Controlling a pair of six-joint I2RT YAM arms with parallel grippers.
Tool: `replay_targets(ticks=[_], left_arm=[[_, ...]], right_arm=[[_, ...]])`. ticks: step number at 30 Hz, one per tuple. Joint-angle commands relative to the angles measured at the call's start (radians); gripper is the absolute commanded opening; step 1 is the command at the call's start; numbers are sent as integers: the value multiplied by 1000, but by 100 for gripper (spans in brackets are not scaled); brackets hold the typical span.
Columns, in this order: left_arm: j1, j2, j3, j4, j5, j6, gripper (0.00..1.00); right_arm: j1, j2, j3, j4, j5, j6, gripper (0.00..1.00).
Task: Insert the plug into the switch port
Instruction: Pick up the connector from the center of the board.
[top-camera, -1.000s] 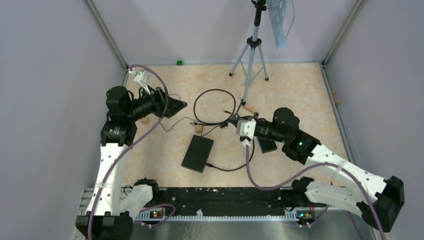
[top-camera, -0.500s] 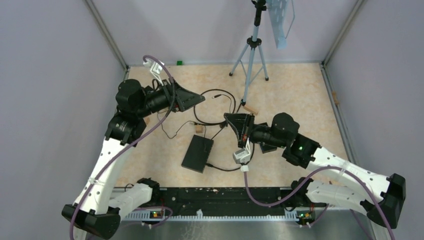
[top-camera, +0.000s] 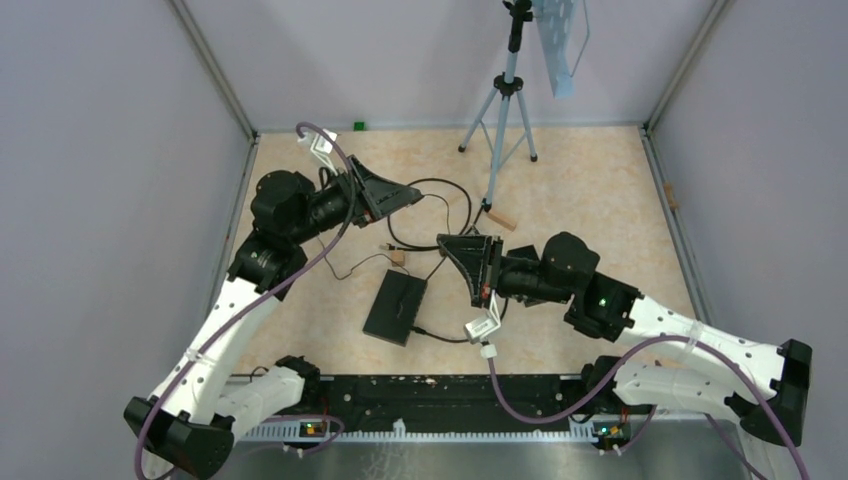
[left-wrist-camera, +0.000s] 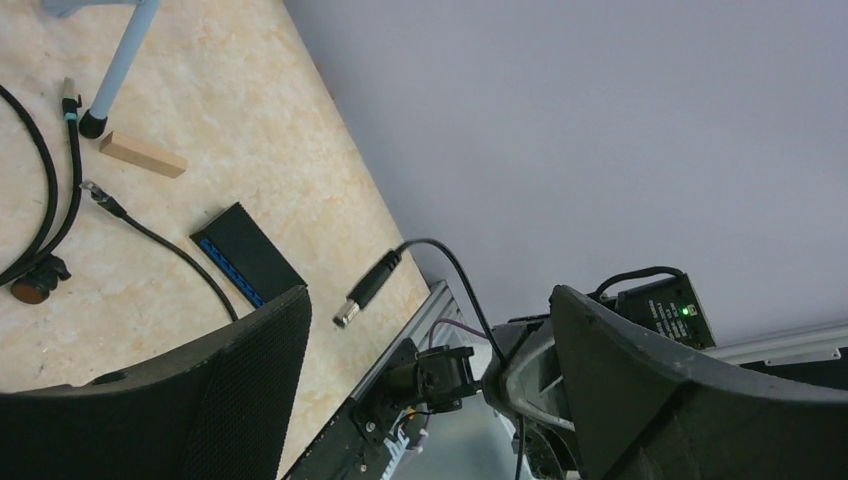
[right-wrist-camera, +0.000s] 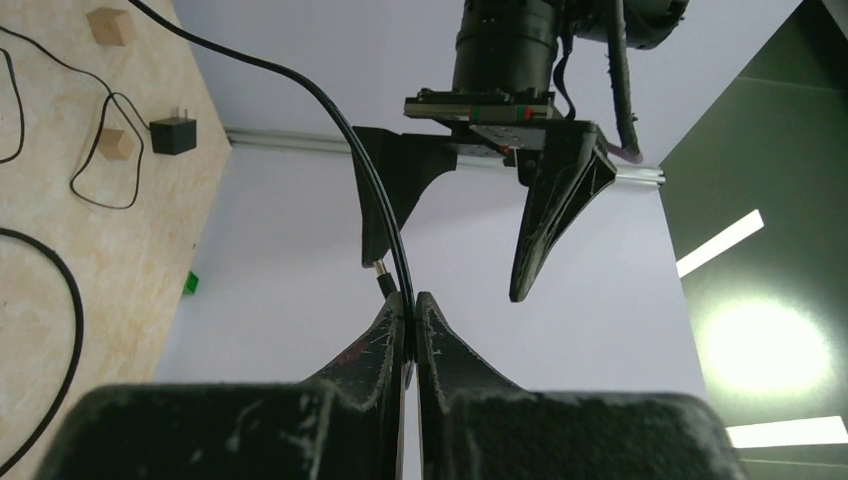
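Note:
The plug (left-wrist-camera: 367, 290) is a black barrel plug with a metal tip on a thin black cable. My right gripper (right-wrist-camera: 412, 297) is shut on the cable some way behind the plug (right-wrist-camera: 381, 276) and holds it in the air over the table's middle (top-camera: 447, 242). My left gripper (left-wrist-camera: 428, 290) is open and empty, and faces the plug from a short way off (top-camera: 412, 193). The switch (left-wrist-camera: 245, 255) is a flat black box with a row of blue ports. It lies on the table by the right arm and is hidden under that arm in the top view.
A second flat black box (top-camera: 395, 307) with a cable lies at the centre front. A loose black cable loop (top-camera: 440, 185), small wooden blocks (top-camera: 398, 257) (top-camera: 500, 220) and a tripod (top-camera: 505, 100) stand behind. A black adapter (right-wrist-camera: 173, 135) lies at the left. Walls close in three sides.
My right wrist has rolled over and lifted the cable and plug leftward off the table. My left arm has swung right toward the centre, its open gripper now facing the plug.

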Motion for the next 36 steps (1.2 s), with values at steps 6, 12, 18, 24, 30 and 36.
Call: replay_targets(ticks=[6, 12, 18, 24, 30, 36], left_arm=[[-27, 18, -39, 97, -25, -41, 91], [-34, 13, -54, 150, -10, -41, 74], [-36, 0, -72, 190, 11, -32, 55], [-39, -16, -85, 201, 27, -18, 42], [-39, -35, -89, 202, 35, -3, 34], [-40, -43, -87, 212, 36, 2, 22]], right_arm=[[68, -15, 64, 45, 12, -21, 0], [77, -14, 65, 48, 18, -12, 0], [77, -6, 49, 63, 36, 10, 0], [78, 2, 36, 68, 65, 23, 0], [78, 2, 31, 73, 72, 35, 0], [77, -5, 29, 79, 58, 46, 0]])
